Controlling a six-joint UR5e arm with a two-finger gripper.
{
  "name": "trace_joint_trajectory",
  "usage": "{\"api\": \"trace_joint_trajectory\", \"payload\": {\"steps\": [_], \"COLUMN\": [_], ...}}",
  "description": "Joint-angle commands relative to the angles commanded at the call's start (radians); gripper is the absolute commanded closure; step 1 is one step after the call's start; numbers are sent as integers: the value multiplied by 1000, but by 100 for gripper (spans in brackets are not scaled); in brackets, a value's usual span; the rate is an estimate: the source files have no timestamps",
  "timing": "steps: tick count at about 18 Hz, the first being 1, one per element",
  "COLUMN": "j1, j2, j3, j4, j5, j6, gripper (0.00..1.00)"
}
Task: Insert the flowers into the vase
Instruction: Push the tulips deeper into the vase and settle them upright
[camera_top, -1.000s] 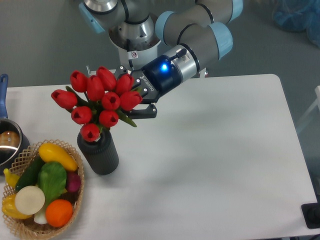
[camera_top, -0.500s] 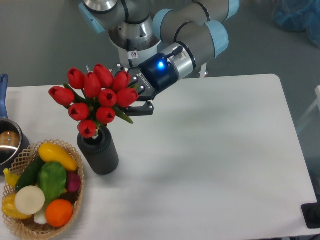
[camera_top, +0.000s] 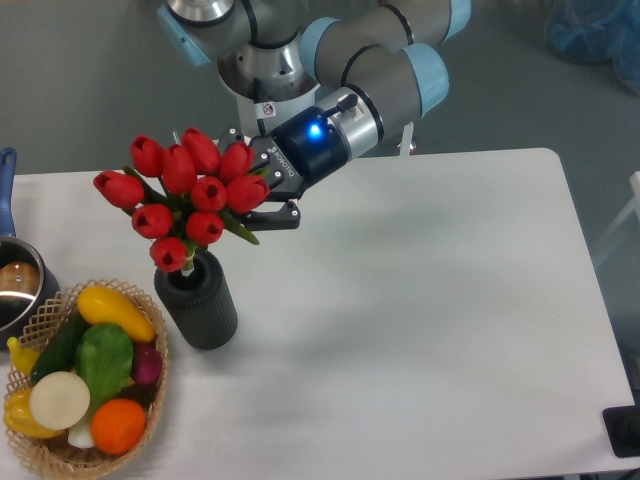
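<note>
You have the flowers (camera_top: 185, 195) in the upper left of the frame, a tight bunch of red closed tulips with green stems and leaves, tilted so the heads lean left. Their lowest head hangs right at the mouth of the vase (camera_top: 197, 303), which stands upright on the white table (camera_top: 430, 300) in the left part of the frame. A pale stem end shows below the blooms, but whether any stem has entered the mouth you cannot tell.

The pincer (camera_top: 268, 205) sits just right of the bunch, reaching in from the arm (camera_top: 370, 80) at the top centre, with a blue light lit on its wrist. Its dark fingers are drawn in around the stems behind the blooms, holding the bunch up.

At the lower left corner a wicker basket (camera_top: 45, 455) of produce lies just beside the vase, and a steel pot (camera_top: 18, 290) with a blue handle shows at the left edge.
</note>
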Motion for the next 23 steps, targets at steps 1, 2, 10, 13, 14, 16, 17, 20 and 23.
{"api": "trace_joint_trajectory", "payload": {"steps": [1, 2, 10, 13, 14, 16, 17, 20, 23], "j1": [0, -2, -18, -29, -29, -31, -31, -38, -46], "j2": [-2, -3, -5, -9, -11, -14, -15, -23, -32], "j3": [0, -3, -89, -103, -106, -112, -117, -139, -153], "j4": [0, 0, -3, -5, -5, -5, -5, -6, -6], "j5": [2, 3, 67, 78, 92, 100, 101, 107, 153], "j6": [0, 0, 103, 133, 133, 135, 141, 184, 212], "gripper": [98, 98, 97, 96, 96, 95, 95, 95, 93]}}
